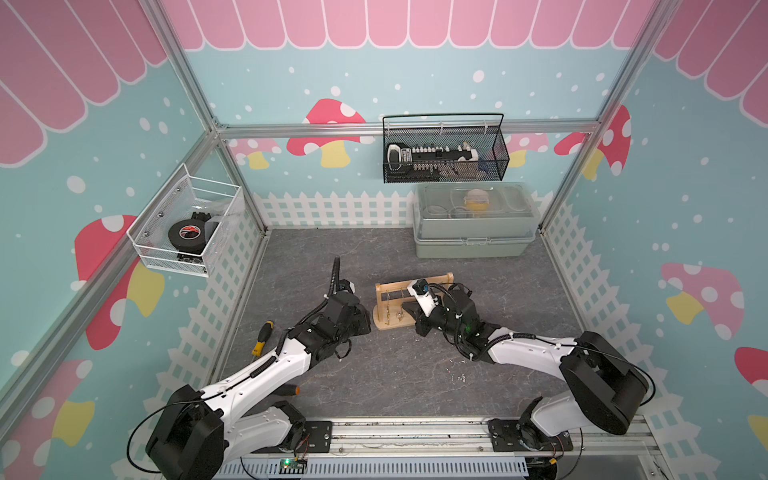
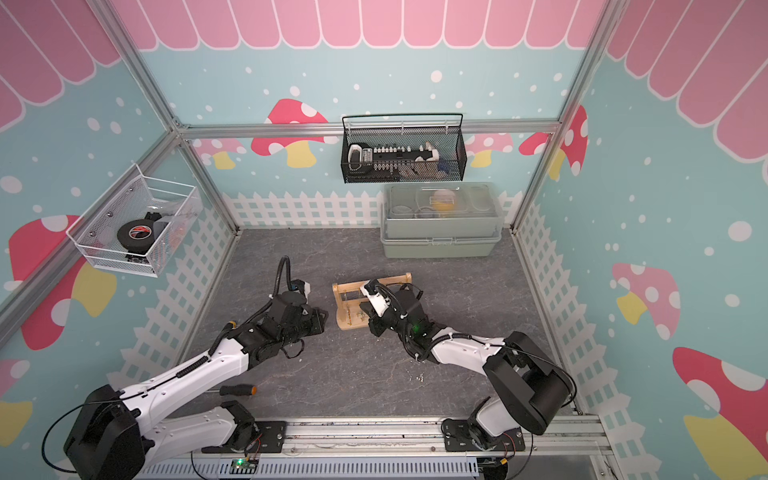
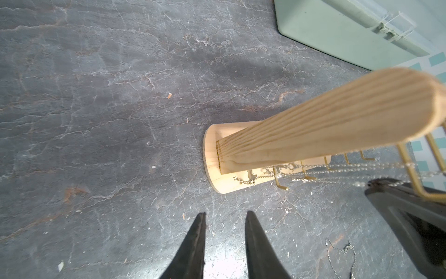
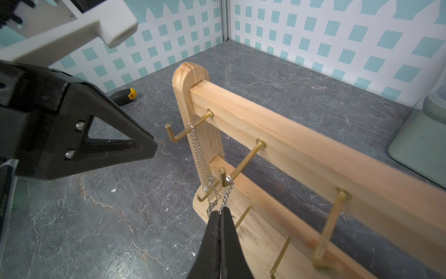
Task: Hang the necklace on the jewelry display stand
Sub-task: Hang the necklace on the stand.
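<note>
Right wrist view: right gripper (image 4: 220,213) pinches necklace (image 4: 226,195) barely over hook tip (image 4: 222,174), left gripper (image 3: 225,215) ajar, empty; tugging may dislodge it.

1. Black casing (image 4: 3,205) just behind the left arm's jaws: small white print reading roughly "J8251018014"; some characters are uncertain.
2. White label (image 1: 409,155) on a black tool (image 1: 432,154) in the black wire-mesh basket (image 1: 494,166), well apart from both arms' jaws: print too small to read.
3. Black tape roll (image 1: 188,230): red marking, illegible.
</note>
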